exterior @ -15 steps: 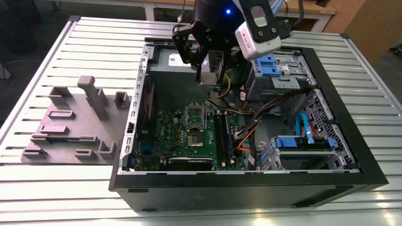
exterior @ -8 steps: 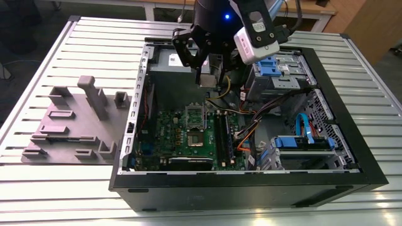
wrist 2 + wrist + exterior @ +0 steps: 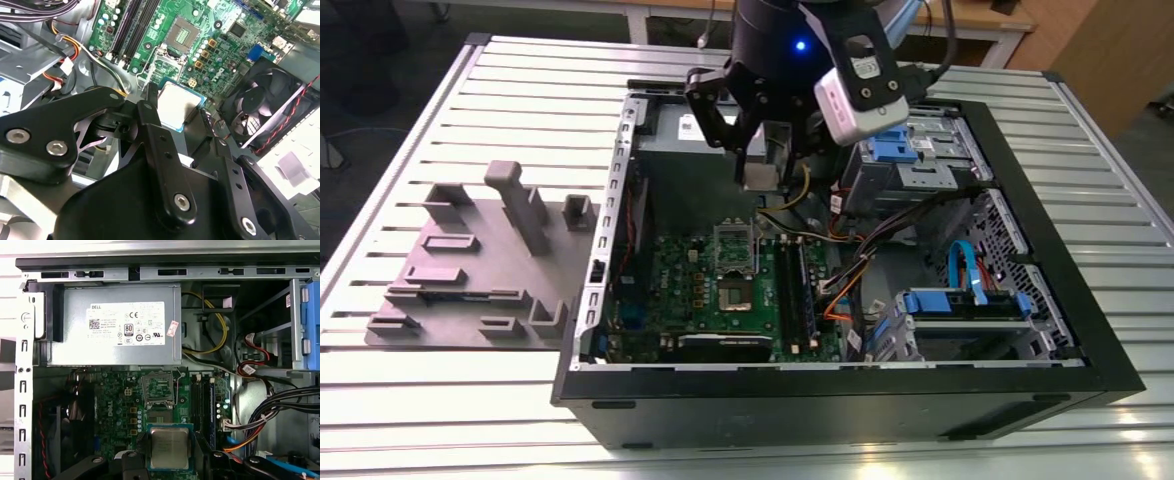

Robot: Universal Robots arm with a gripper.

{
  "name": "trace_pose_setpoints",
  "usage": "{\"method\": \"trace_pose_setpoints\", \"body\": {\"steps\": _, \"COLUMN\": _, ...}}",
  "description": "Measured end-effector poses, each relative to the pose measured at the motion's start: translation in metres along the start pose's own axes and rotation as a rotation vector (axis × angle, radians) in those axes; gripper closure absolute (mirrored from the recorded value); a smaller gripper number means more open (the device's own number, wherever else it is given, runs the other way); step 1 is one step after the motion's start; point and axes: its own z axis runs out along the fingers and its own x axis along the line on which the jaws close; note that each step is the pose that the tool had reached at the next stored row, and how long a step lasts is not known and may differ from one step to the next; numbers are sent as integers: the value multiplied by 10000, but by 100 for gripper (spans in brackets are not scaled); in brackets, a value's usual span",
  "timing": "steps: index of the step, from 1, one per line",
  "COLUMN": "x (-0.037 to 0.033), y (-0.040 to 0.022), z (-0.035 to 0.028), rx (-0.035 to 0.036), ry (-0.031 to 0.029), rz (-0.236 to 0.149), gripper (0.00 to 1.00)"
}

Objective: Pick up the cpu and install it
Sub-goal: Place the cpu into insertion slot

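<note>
Jaws clenched on opposite edges of the small flat square silvery-grey metal-topped cpu (image 3: 169, 447); the black gripper (image 3: 767, 165) holds it over the open black computer case (image 3: 854, 395), at 12 o'clock from the empty socket (image 3: 736, 293) in the exterior view. We judge it light, rigid and delicate underneath, so a rim grip suits

Workshop, slatted metal bench (image 3: 440, 400), open computer case (image 3: 827, 405)

In the second wrist view, the gripper (image 3: 175, 114) hides part of the cpu (image 3: 180, 101). The exterior view's top edge cuts off the arm (image 3: 774, 30).
</note>
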Motion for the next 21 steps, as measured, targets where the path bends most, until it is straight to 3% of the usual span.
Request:
{"method": "trace_pose_setpoints", "body": {"steps": 5, "x": 2, "y": -21, "z": 37, "rx": 0, "ry": 4, "rz": 2, "gripper": 55}}
{"method": "trace_pose_setpoints", "body": {"steps": 17, "x": 2, "y": -22, "z": 43, "rx": -1, "ry": 3, "rz": 1, "gripper": 55}}
{"method": "trace_pose_setpoints", "body": {"steps": 21, "x": 3, "y": -24, "z": 75, "rx": 0, "ry": 4, "rz": 1, "gripper": 55}}
